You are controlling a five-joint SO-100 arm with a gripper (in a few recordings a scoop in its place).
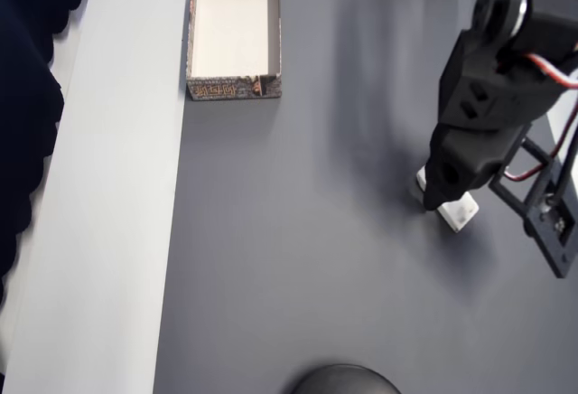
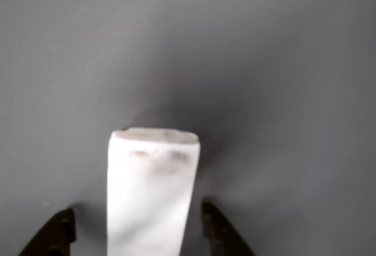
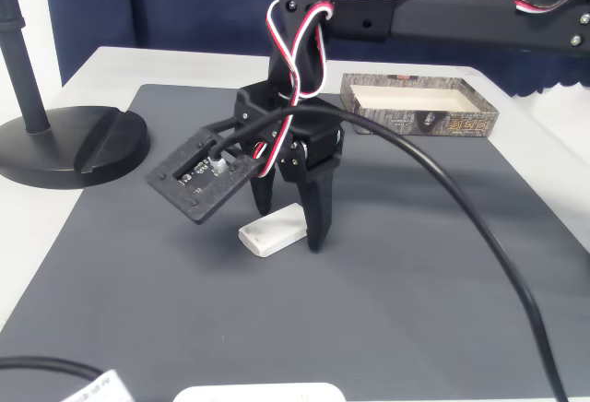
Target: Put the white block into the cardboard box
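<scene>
**A:** Worktop (image 3: pixel 184 328) first. What is on it?

**B:** A dark grey mat covers most of it. The box (image 1: pixel 234 89) stands at the mat's far edge in the overhead view, open side up, and what shows of its cream interior holds nothing. It is well apart from the arm.

**A:** And the block?

**B:** The block (image 3: pixel 273 230) lies flat on the mat, not lifted. In the overhead view only a corner of it (image 1: pixel 459 212) shows from under the arm's head.

**A:** State of the tool?

**B:** The tool (image 3: pixel 289 229) is down at mat level with its jaws apart, one finger on each long side of the block. The wrist view shows the block (image 2: pixel 151 191) between the two dark tips with a gap either side. Whether the nearer tip touches it I cannot say; that view is soft at the bottom edge.

**A:** Progress, in your judgement?

**B:** Early. The approach looks complete and the straddle is a little off-centre. Closing, lifting, carrying across to the box and releasing all remain. Nothing has been delivered.
</scene>
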